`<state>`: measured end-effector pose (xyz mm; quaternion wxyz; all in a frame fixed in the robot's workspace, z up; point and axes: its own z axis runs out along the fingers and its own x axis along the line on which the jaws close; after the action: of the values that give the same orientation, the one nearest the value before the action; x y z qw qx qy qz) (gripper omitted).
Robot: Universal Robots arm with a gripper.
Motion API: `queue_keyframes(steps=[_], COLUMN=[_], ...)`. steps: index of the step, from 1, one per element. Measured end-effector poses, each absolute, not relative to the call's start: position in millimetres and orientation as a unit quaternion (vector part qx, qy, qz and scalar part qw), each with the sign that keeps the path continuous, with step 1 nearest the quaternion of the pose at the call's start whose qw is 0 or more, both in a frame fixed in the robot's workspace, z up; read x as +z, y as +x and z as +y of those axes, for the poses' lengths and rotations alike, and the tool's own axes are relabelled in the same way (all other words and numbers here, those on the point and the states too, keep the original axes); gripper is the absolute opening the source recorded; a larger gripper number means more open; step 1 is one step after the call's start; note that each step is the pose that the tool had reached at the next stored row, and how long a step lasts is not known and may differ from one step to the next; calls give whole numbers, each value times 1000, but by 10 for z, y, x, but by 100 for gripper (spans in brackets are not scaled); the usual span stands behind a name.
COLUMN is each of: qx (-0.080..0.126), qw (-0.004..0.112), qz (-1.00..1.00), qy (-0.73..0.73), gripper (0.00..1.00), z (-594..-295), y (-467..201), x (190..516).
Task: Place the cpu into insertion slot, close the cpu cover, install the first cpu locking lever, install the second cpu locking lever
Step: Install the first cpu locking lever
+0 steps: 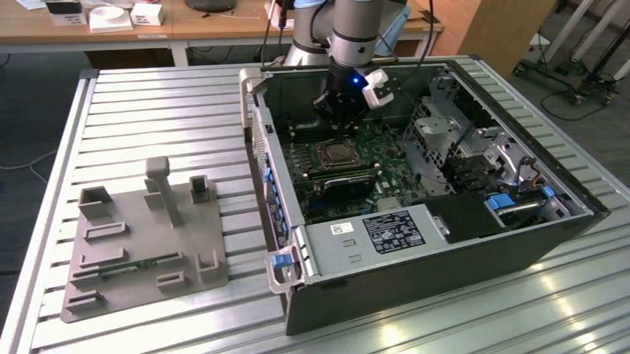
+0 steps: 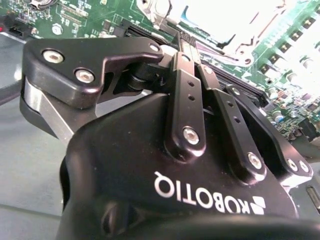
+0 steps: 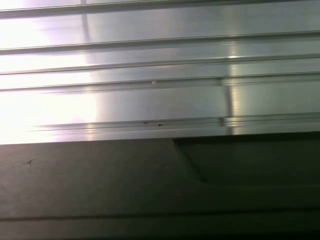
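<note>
Black two-finger gripper (image 1: 341, 130), fingers pinched shut, nothing seen betw. them, hangs just abv silvery square-frame cpu cover (image 1: 338, 153) on green mobo (image 1: 392, 158).

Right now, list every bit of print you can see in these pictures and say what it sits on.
On the body of the gripper, white lettering, upside down in the second wrist view: a maker's mark, not quoted here.
On the grey box in the computer case, a white sticker: too small to read.
Beside it, a black label: too small to read.
</note>
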<state>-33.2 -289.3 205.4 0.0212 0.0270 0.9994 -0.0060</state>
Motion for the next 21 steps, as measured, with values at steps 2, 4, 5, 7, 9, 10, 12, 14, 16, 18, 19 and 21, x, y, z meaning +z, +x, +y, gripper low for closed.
queue_keyframes(steps=[2, 4, 5, 7, 9, 10, 12, 14, 16, 18, 19, 21], qx=[-6, -6, -6, -6, -6, -6, -6, -6, -6, -5, -5, -5], qw=[21, 21, 21, 21, 21, 21, 21, 21, 21, 21, 21, 21], qz=[999, 999, 999, 999, 999, 999, 999, 999, 999, 999, 999, 999], qy=[27, 27, 27, 27, 26, 26, 25, 24, 24, 24, 24, 24], gripper=[10, 10, 10, 10, 10, 10, 10, 10, 10, 10, 10, 10], z=[-2891, -2887, -2886, -2884, -2882, -2880, -2876, -2871, -2868, -2868, -2868, -2869], y=[-322, -313, -309, -307, -305, -305, -304, -304, -304, -304, -304, -302], x=[2054, 2054, 2053, 2054, 2054, 2054, 2054, 2053, 2051, 2052, 2052, 2051])
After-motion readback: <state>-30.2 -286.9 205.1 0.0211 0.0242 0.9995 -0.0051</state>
